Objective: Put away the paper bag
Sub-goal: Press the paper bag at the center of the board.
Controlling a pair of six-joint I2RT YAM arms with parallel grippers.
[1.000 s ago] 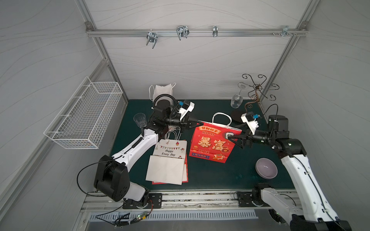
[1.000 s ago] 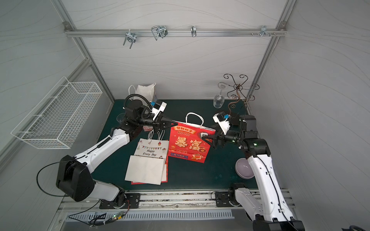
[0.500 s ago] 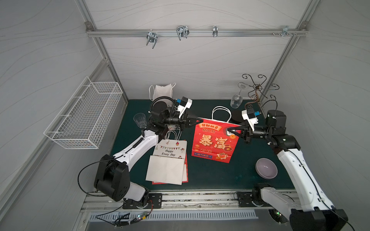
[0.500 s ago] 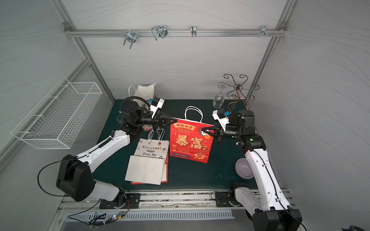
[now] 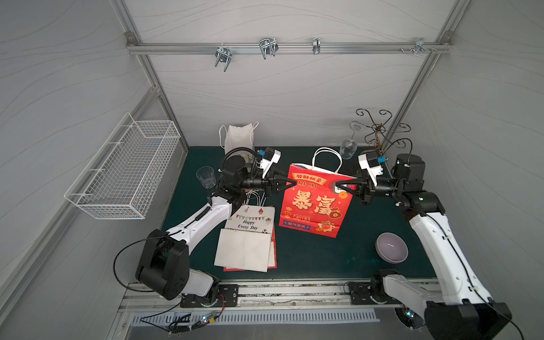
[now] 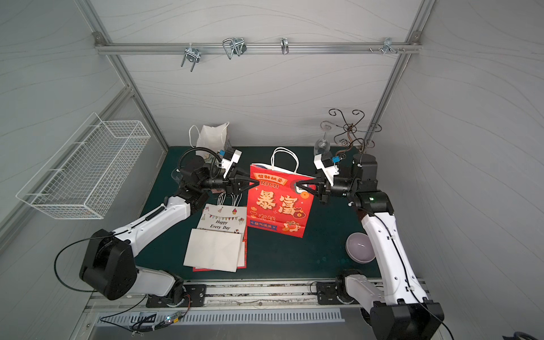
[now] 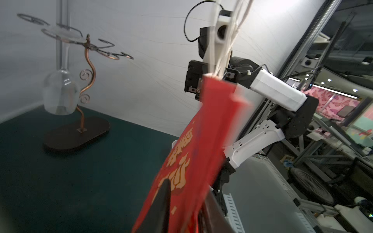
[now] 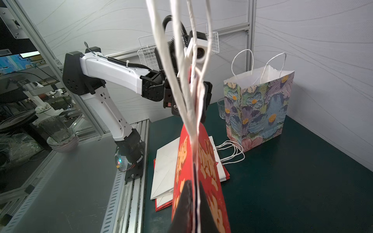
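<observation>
The red paper bag (image 5: 315,206) with gold characters and white cord handles (image 5: 326,159) is flattened and held upright over the green table, shown in both top views (image 6: 279,206). My left gripper (image 5: 294,183) is slightly open around its upper left edge. In the left wrist view the bag (image 7: 201,151) runs between the left gripper's (image 7: 185,189) dark fingers. My right gripper (image 5: 337,185) is shut on the upper right edge. The right wrist view shows that gripper (image 8: 194,182) pinching the bag (image 8: 207,167) face to face.
A stack of flat folded bags (image 5: 247,238) lies at front left. A floral bag (image 8: 258,109) stands at the back, beside a glass cup (image 5: 206,176). A wire basket (image 5: 126,167) hangs on the left wall. A glass stand (image 5: 379,132) and purple bowl (image 5: 391,247) are on the right.
The right gripper has shut on the bag's right edge. The bag was already held up by the left gripper.
</observation>
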